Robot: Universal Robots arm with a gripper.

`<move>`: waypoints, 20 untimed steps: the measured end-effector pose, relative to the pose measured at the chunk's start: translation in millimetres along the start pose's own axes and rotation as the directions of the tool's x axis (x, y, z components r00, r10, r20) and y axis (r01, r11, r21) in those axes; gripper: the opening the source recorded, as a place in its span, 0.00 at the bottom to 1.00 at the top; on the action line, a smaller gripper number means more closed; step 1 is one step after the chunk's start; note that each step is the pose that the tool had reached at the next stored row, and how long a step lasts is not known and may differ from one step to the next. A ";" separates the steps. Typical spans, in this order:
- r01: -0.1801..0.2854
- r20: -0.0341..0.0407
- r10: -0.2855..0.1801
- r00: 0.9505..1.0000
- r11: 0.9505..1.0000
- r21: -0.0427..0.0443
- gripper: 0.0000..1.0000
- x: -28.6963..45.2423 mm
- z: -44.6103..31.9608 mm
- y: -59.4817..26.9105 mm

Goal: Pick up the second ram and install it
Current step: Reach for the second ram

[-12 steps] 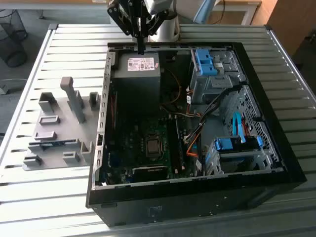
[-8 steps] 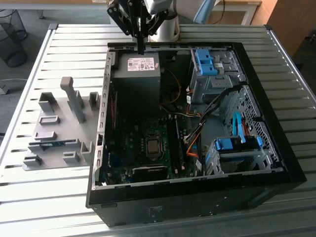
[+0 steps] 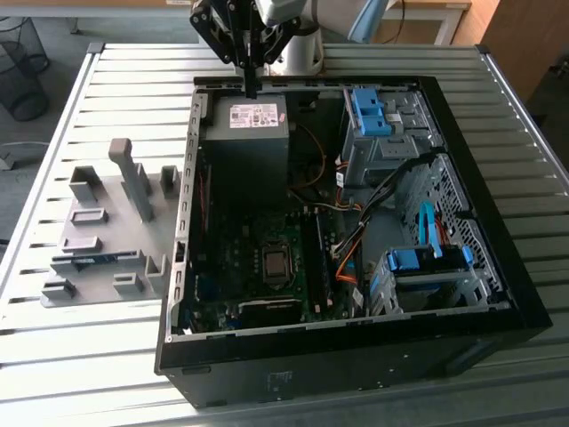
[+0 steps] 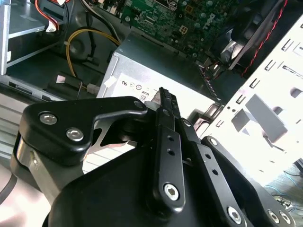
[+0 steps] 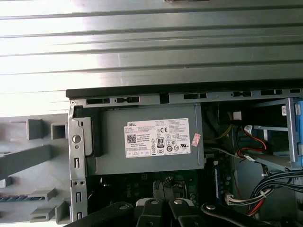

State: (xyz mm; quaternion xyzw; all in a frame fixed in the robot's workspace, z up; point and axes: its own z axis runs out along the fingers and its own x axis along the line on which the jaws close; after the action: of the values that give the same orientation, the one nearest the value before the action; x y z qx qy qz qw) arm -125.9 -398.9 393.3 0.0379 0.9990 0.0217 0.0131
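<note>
The second ram (image 3: 84, 260) is a thin blue stick lying flat in a slot of the grey holder plate (image 3: 98, 191), at the exterior view's left beside the open computer case (image 3: 480, 178). In the first wrist view a bluish strip of it (image 5: 19, 198) lies on that same holder. My gripper (image 3: 252, 87) hangs over the far rim of the case, above the grey power supply (image 3: 246, 133), well away from the stick. Its black fingers (image 4: 164, 97) are pressed together with nothing between them. Long dark memory slots (image 3: 315, 258) run beside the processor socket (image 3: 276, 262) on the motherboard.
The case stands on a slatted metal table (image 3: 89, 356). Inside it are drive cages with light-blue plastic clips (image 3: 369, 111) (image 3: 427, 260), bundles of orange and black cables (image 3: 342, 258) and the labelled power supply (image 5: 151, 139). Grey upright posts (image 3: 133, 178) rise from the holder plate.
</note>
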 end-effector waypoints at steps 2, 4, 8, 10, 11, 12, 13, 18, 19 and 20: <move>0.000 0.000 0.000 1.000 1.000 0.000 0.10 0.8 0.0 -0.1; 0.000 0.000 0.000 1.000 1.000 0.000 0.10 1.5 0.0 -0.1; 0.000 0.000 0.000 1.000 1.000 0.000 0.10 2.7 -0.1 -0.2; 0.000 0.000 0.000 1.000 1.000 0.000 0.10 3.3 0.0 -0.3; 0.000 0.000 0.000 1.000 1.000 0.000 0.10 3.6 -0.1 -0.3; 0.000 0.000 0.000 1.000 1.000 0.000 0.10 4.0 -0.1 -0.3; 0.000 0.000 0.000 1.000 1.000 0.000 0.10 4.3 -0.1 -0.3; 0.000 0.000 0.000 1.000 1.000 0.000 0.10 5.7 0.0 -0.4; 0.000 0.000 0.000 1.000 1.000 0.000 0.10 6.0 0.0 -0.5; 0.000 0.000 0.000 1.000 1.000 0.000 0.10 6.3 0.0 -0.5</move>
State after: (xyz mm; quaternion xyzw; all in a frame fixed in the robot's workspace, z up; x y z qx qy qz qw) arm -132.2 -398.9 393.1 0.0379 0.9990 0.0217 0.0131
